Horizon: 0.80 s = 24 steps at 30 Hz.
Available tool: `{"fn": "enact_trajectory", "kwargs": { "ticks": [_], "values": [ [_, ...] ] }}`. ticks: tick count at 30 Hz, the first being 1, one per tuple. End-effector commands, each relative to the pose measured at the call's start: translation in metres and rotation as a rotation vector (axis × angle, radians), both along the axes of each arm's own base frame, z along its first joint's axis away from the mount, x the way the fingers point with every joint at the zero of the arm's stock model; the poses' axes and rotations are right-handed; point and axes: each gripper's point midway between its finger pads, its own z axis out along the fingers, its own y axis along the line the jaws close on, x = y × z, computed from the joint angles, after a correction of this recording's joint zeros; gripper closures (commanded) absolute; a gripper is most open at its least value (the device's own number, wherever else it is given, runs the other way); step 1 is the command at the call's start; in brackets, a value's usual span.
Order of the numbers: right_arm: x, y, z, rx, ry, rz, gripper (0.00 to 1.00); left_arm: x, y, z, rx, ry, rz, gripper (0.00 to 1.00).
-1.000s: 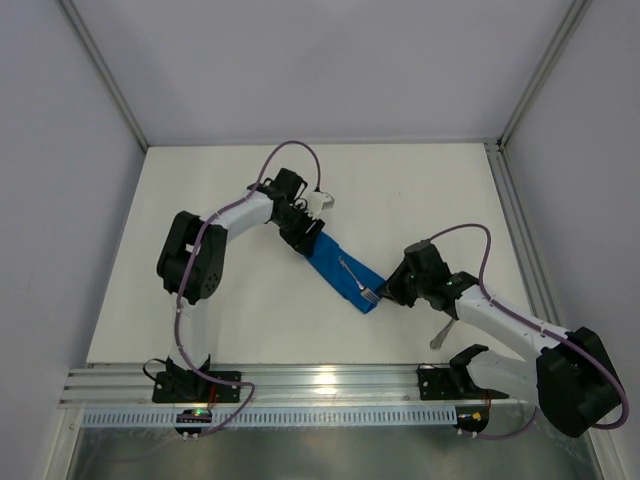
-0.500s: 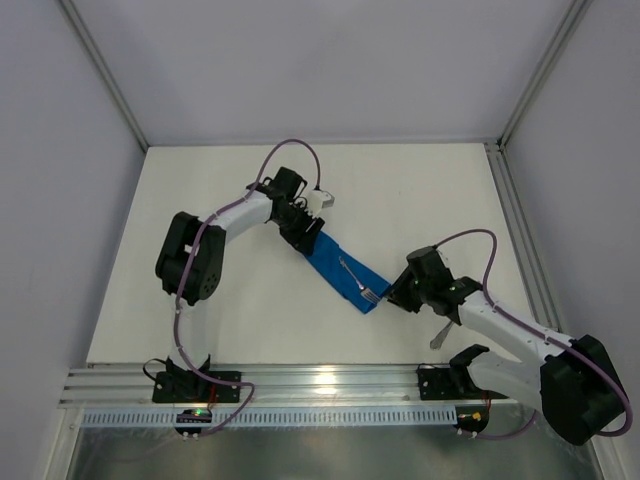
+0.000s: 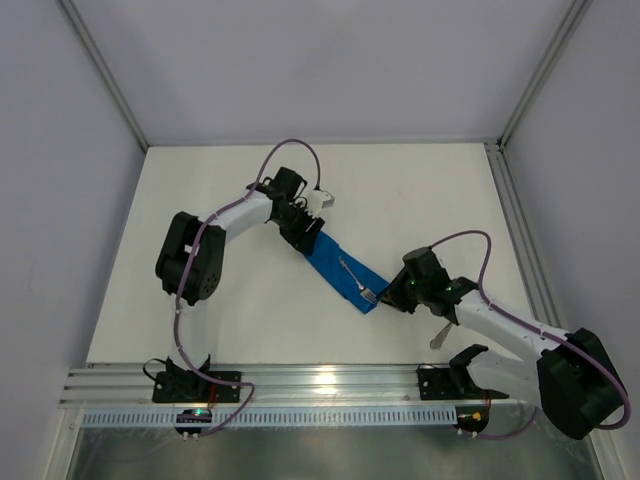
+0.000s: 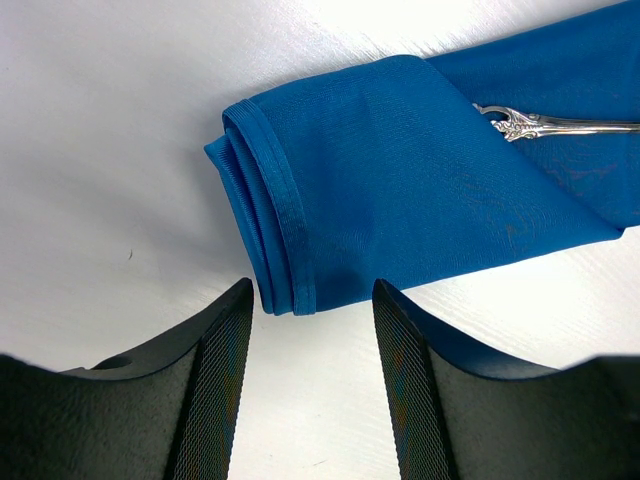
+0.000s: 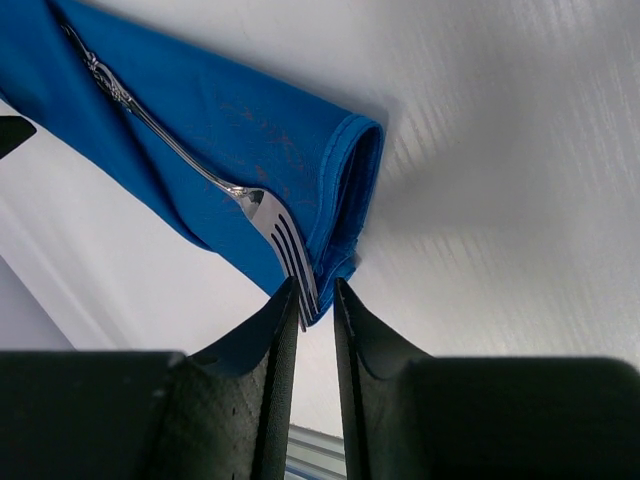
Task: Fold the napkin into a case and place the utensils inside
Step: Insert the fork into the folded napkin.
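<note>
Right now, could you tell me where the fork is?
In the top view the fork lies along the case mid-table, tines at its near right end beside the right gripper.

Robot lab test cell.
Matte white surface [image 3: 420, 190] boxed in by plain grey walls [image 3: 300, 60], metal frame posts [image 3: 107, 80], aluminium mounting rail [image 3: 330, 392] along the near edge.

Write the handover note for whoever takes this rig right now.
Left gripper: open, at the far end of the narrow folded bright blue cloth case.
Right gripper: nearly closed at the tines of the slim silver metal fork; whether it grips is unclear.
The fork lies on top of the case, not inside.
Second silver utensil: on the white table, partly hidden.
Done: folding. Left: both utensils go inside.
</note>
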Motion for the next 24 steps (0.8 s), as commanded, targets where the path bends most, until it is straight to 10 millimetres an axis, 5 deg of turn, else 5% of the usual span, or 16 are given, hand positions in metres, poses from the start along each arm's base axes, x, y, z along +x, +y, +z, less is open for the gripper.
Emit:
{"fn": "enact_trajectory", "kwargs": {
  "ticks": [1,20,24],
  "values": [
    [0.006,-0.002,0.007,0.007,-0.037,-0.039,0.76,0.007,-0.005,0.021,-0.033,-0.068,-0.017,0.47],
    [-0.001,0.007,-0.002,0.029,-0.011,-0.021,0.75,0.006,-0.005,0.019,-0.031,-0.065,-0.018,0.48],
    [0.002,0.009,-0.001,0.038,-0.026,-0.026,0.81,0.006,-0.005,0.019,-0.031,-0.064,-0.017,0.48]
  ]
}}
